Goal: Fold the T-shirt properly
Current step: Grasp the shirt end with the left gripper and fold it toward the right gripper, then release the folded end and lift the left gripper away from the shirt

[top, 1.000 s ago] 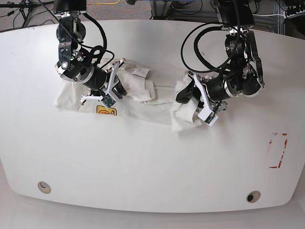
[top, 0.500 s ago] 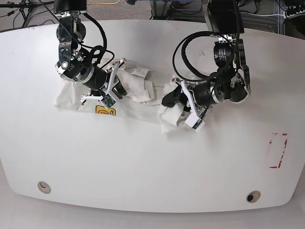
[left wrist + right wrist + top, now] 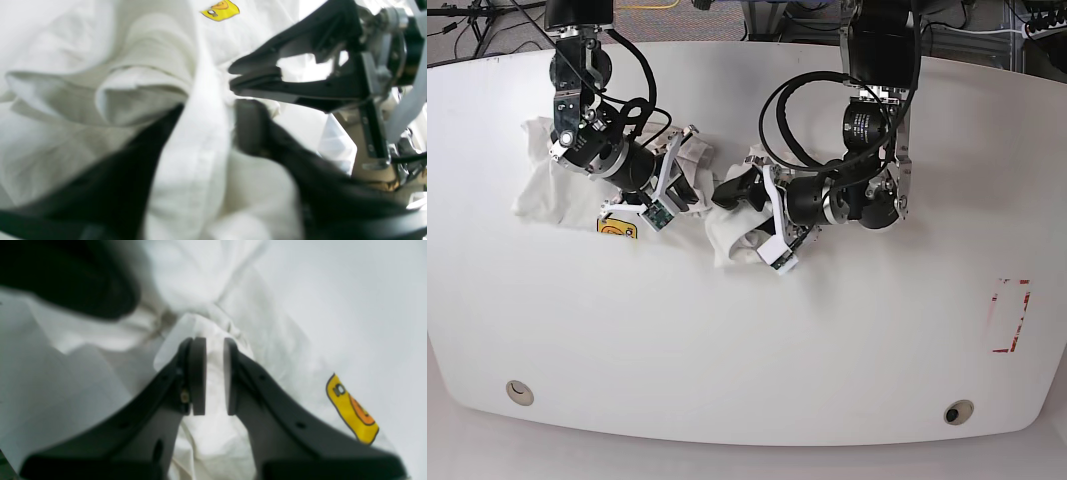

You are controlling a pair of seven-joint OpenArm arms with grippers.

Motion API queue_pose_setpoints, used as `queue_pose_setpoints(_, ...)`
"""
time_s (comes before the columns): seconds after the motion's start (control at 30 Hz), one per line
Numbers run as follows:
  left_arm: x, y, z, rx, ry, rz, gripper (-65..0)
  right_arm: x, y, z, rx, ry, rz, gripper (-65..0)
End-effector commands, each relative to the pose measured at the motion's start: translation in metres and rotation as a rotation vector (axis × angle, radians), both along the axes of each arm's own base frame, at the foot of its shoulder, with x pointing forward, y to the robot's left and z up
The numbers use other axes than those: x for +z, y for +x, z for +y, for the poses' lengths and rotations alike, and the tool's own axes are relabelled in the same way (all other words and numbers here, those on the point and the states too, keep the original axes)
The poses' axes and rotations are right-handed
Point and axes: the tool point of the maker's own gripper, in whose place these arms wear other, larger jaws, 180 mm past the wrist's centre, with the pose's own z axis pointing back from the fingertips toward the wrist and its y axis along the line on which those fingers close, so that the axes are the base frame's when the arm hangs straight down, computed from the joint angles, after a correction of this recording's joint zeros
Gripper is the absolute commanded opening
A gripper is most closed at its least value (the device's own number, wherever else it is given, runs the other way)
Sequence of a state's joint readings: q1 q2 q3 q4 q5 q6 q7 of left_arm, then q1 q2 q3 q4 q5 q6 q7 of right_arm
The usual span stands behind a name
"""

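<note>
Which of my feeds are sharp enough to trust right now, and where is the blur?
Base view: sharp and evenly lit, T-shirt and both arms clear. Left wrist view: the left claw is smeared into dark shapes up close, the cloth is soft, only the yellow label and the right claw read. Right wrist view: the right claw and the fold beneath it are crisp, the top-left is a dark blur.

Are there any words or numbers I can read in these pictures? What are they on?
No words or numbers can be read anywhere.
Yellow label on the T-shirt: an orange and black drawing, with marks too blurred to read.
Red marks on the table: only lines, no letters.
</note>
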State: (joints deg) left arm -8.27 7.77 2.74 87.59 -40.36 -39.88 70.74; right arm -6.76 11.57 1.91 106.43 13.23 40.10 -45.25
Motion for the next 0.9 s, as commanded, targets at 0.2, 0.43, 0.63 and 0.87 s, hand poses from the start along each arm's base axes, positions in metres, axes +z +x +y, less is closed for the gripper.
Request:
queue_pose_setpoints(0.2, 0.044, 0.008, -0.010, -0.003, -0.104, -0.108, -14.2, 0.031, 0.018, -0.035, -0.094, -0.012, -0.106, -55.8)
queue_pose_setpoints(0.43, 0.078, 0.000, -0.029, -0.092, -0.239, -0.122, -14.3, 0.039, 0.023, -0.082, -0.188, -0.073, -0.131, -55.8)
queue_pose_setpoints(0.63, 0.095, 0.013, -0.021, -0.108, -0.250, -0.167, -14.4, 0.046, 0.025, -0.118, -0.281, -0.109, -0.140, -55.6)
queue_pose_setpoints(0.87, 0.096, 0.049, 0.041, 0.009, -0.151, -0.235, -14.4, 0.053, 0.032, -0.120, -0.293, -0.113, -0.154, -56.0)
